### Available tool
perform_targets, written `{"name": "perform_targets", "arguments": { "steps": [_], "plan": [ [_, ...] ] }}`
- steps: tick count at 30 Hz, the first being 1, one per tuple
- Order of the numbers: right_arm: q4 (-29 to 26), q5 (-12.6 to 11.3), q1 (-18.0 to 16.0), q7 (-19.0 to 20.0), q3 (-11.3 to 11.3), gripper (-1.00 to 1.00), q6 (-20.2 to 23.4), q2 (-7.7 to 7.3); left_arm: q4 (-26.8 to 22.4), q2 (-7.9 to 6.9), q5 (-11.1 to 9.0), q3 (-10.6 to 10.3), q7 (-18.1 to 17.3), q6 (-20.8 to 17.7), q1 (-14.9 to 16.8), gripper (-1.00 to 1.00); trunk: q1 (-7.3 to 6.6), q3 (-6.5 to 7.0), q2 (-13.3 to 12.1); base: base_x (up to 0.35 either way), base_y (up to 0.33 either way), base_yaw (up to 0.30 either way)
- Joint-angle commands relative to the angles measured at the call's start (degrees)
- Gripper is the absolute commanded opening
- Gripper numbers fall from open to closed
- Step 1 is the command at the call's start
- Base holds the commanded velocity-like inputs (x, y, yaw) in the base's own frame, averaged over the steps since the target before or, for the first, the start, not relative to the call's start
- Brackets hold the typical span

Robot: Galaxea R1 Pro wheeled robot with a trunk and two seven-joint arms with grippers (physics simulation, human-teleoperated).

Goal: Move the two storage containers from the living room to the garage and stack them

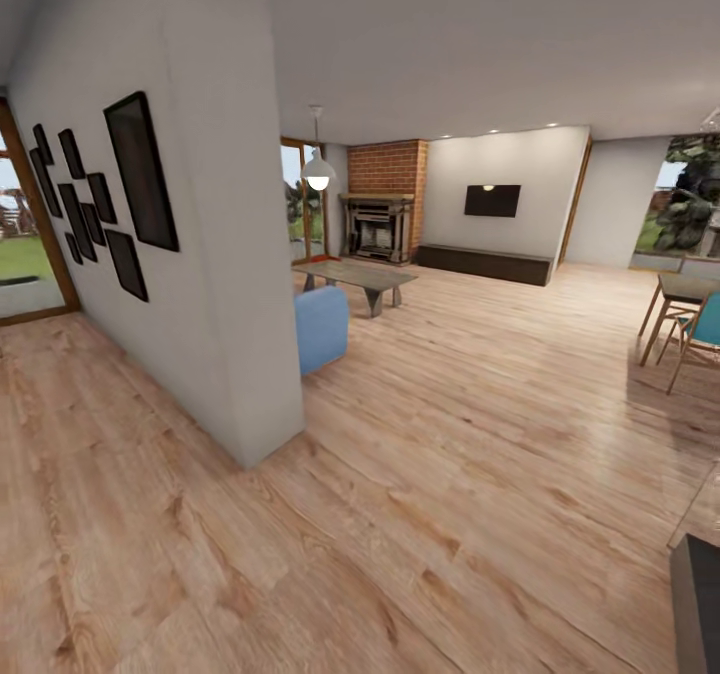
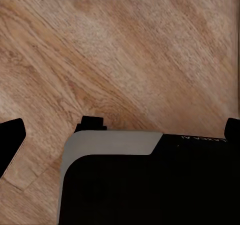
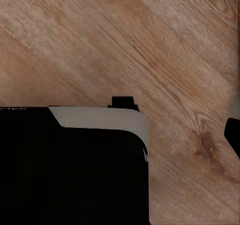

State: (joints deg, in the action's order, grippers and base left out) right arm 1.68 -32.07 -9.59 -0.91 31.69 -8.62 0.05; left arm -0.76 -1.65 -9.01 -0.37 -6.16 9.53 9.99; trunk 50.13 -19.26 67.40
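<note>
Both wrists point down, each over the robot's dark base (image 2: 150,185); neither claw's opening can be judged.

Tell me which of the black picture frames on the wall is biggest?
The frame nearest the wall's corner, highest and rightmost in the cluster; the others toward the glass door are clearly smaller.

Wood-plank floor (image 1: 450,474) carries a coffee table (image 1: 357,276) (near sofa (image 1: 321,326)).

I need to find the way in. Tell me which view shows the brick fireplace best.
The head view: the brick fireplace stands at the far end of the room, beyond the coffee table. Both wrist views look down at the wood-plank floor and the robot's dark base, not the fireplace.
</note>
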Motion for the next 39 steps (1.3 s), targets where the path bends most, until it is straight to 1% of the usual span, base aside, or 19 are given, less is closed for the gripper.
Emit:
{"name": "perform_targets", "arguments": {
  "steps": [1,21,23,33,39],
  "plan": [
    [0.2,-0.4,-0.1,0.0,0.5,1.00,-0.3,0.04,0.1,-0.03,-0.6,-0.1,-0.3,0.1,0.0,1.00,0.03,-0.06,0.0,0.322,0.000,-0.246],
    [0.2,-0.4,-0.1,0.0,0.5,1.00,-0.2,0.04,0.1,-0.02,-0.6,-0.1,-0.3,0.0,0.0,1.00,0.03,-0.06,0.0,0.322,0.000,-0.246],
    [0.2,-0.4,-0.1,0.0,0.5,1.00,-0.3,0.04,0.1,0.01,-0.6,-0.2,-0.3,-0.8,0.0,1.00,0.03,-0.06,0.0,0.322,0.000,-0.246],
    [0.2,-0.4,-0.1,0.0,0.5,1.00,-0.3,0.04,0.1,0.06,-0.5,-0.2,-0.3,-1.3,0.0,1.00,0.03,-0.06,0.0,0.322,0.000,-0.246],
    [0.2,-0.4,-0.1,0.0,0.5,1.00,-0.3,0.04,0.1,0.07,-0.5,-0.2,-0.2,-2.3,0.0,1.00,0.03,-0.06,0.0,0.322,0.000,-0.246]
  ]
}}
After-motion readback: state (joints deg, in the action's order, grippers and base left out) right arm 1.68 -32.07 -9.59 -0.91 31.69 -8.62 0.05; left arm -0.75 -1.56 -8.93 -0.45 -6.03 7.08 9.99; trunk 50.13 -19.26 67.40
